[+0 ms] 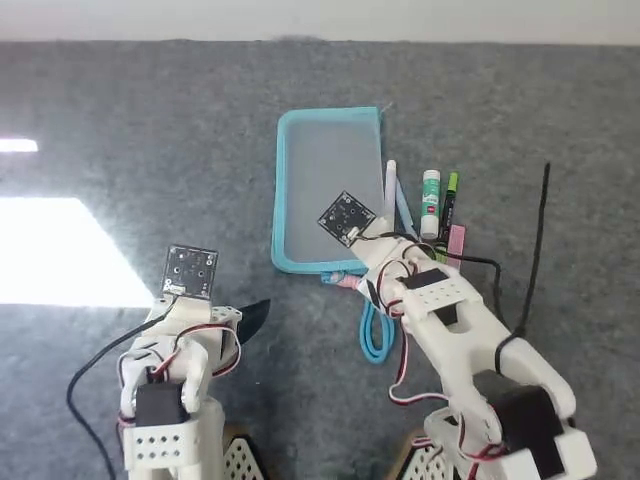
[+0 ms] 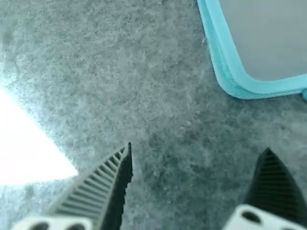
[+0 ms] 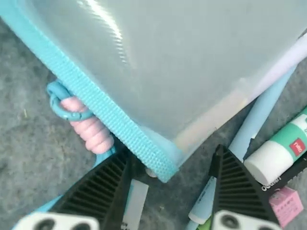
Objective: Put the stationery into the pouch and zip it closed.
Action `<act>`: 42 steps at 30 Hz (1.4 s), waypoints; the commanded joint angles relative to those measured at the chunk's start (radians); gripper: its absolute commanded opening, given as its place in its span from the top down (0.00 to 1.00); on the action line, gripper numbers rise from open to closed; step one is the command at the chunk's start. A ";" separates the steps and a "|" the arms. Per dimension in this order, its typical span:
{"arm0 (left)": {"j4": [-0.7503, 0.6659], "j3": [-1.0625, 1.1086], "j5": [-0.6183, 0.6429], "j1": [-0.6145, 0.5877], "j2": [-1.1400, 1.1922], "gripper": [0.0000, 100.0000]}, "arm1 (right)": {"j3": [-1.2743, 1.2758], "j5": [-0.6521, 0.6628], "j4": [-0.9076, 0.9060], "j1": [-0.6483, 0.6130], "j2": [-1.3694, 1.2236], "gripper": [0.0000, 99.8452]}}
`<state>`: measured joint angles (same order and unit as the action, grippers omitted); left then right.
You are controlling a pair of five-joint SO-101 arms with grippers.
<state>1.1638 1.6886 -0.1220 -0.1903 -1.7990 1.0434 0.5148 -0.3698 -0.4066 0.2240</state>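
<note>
My right arm [image 1: 452, 312] hides the near corner of the pouch [image 1: 325, 175] and the near end of the blue pen [image 1: 404, 212]. Beside my right gripper [image 3: 172, 157], the glue stick [image 3: 280, 155] is cut off.

Flat teal-edged translucent pouch [image 1: 325, 185], pens [image 1: 450, 203] and glue stick [image 1: 431, 203] just beside
</note>
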 commanded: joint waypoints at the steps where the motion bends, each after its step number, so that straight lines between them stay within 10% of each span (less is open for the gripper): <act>1: 0.002 -0.005 0.006 -0.008 -0.021 0.62 | -0.021 -0.009 0.071 -0.002 -0.007 0.78; 23: -0.015 -0.005 0.006 -0.006 -0.023 0.62 | -0.028 -0.011 0.176 0.068 0.019 0.99; 42: -0.038 -0.174 -0.137 -0.054 -0.018 0.62 | -0.233 -0.169 -0.447 -0.050 0.584 0.99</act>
<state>1.1208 1.6256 -0.2601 -0.2209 -1.7990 0.8807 0.3613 -0.7825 -0.4066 0.7426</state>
